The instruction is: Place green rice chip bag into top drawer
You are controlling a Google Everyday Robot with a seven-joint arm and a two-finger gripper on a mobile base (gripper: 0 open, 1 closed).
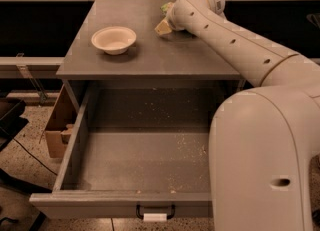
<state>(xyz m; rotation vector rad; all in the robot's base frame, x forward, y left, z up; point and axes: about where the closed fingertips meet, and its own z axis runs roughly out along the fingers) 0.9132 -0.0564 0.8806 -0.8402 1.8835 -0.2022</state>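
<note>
The surface is smooth, matt grey board. The top drawer has the same dull grey finish, its floor gritty with pale crumbs; its handle is dark metal with a white tag. The bowl is matt off-white. The arm is smooth cream plastic with a soft sheen. The tool, at the far edge, meets the crinkly green rice chip bag. On the left, the cardboard box is plain, rough brown.
</note>
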